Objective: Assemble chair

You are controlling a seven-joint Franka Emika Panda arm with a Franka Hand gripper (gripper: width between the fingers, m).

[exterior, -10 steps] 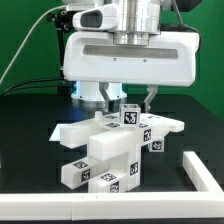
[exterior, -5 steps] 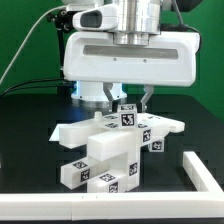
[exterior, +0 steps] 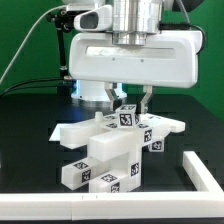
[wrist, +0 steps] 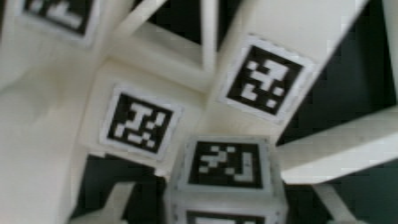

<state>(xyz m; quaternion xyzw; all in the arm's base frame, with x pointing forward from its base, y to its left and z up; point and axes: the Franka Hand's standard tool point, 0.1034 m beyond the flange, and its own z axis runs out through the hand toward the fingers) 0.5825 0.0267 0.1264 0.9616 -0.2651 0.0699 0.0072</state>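
The chair parts stand as a stacked cluster of matte white tagged pieces in the middle of the black table: a flat slab (exterior: 72,133), blocky bars (exterior: 104,160) in front and a crosspiece (exterior: 166,125) toward the exterior view's right. A small tagged cube (exterior: 126,117) sits tilted on top of the cluster. My gripper (exterior: 128,101) hangs straight over it, one finger on each side, and appears shut on it. In the wrist view the cube (wrist: 226,165) fills the space at the gripper (wrist: 222,208), with tagged bars (wrist: 267,80) beyond. The fingertips are largely hidden.
A long thin white untagged rail (exterior: 60,205) runs along the table's front edge and turns up at the exterior view's right (exterior: 205,172). Green backdrop and cables lie behind the arm.
The gripper and the small cube have turned slightly. The other chair pieces have not moved.
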